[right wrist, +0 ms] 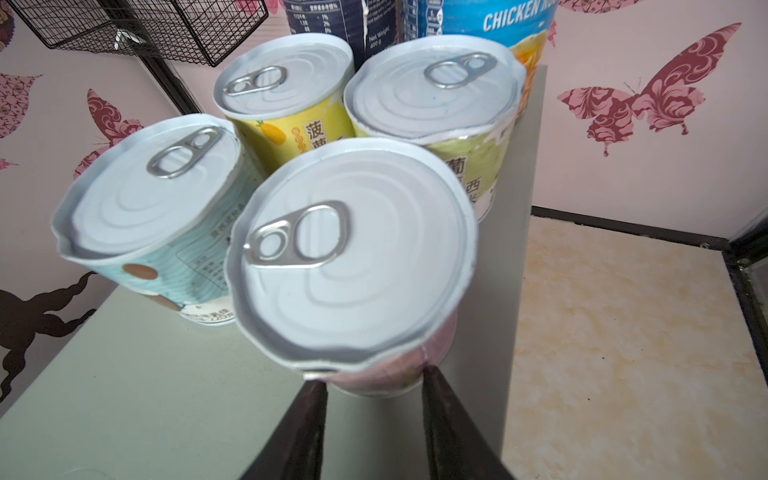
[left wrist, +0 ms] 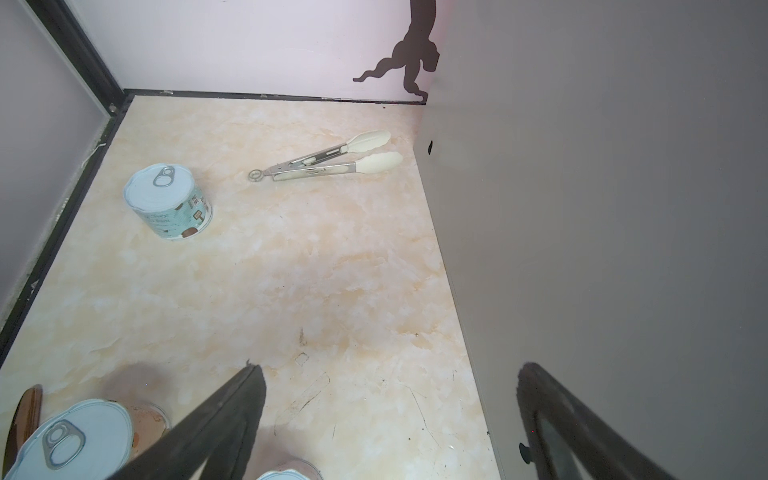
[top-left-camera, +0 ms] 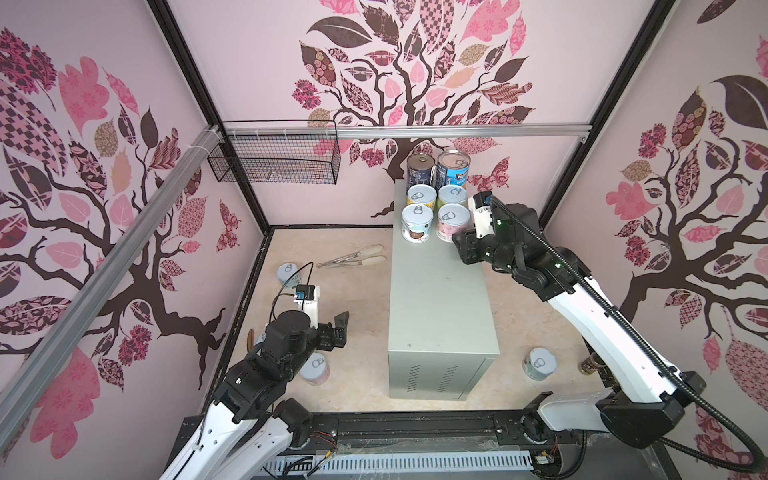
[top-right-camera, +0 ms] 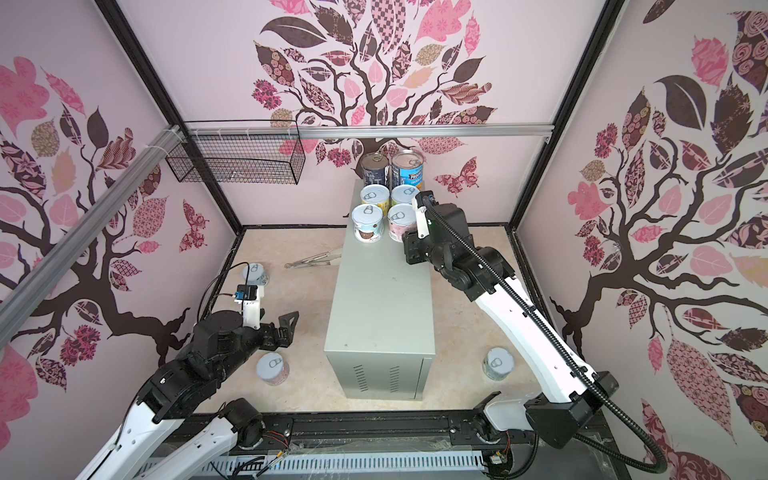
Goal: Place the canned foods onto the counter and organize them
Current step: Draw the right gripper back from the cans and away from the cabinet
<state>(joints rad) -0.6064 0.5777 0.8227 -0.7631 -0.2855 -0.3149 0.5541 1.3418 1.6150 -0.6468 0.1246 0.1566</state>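
The counter (top-left-camera: 440,299) (top-right-camera: 380,299) is a tall grey-green box. At its far end stand two tall cans, navy (top-left-camera: 420,170) and blue (top-left-camera: 453,168), and several short ones: yellow (right wrist: 282,95), green (right wrist: 436,91), teal (right wrist: 149,195) and pink-labelled (right wrist: 353,257). My right gripper (right wrist: 374,376) (top-left-camera: 457,241) has its fingertips at the near side of the pink can, which rests on the counter top. On the floor stand four short cans (top-left-camera: 289,274) (top-left-camera: 314,369) (top-left-camera: 539,363). A dark can (top-left-camera: 592,365) is half hidden behind the right arm. My left gripper (left wrist: 390,368) (top-left-camera: 343,328) hangs open above the floor, left of the counter.
Metal tongs (top-left-camera: 353,257) (left wrist: 328,162) with cream tips lie on the beige floor left of the counter. A black wire basket (top-left-camera: 274,158) hangs on the back-left rail. Walls enclose the floor on three sides.
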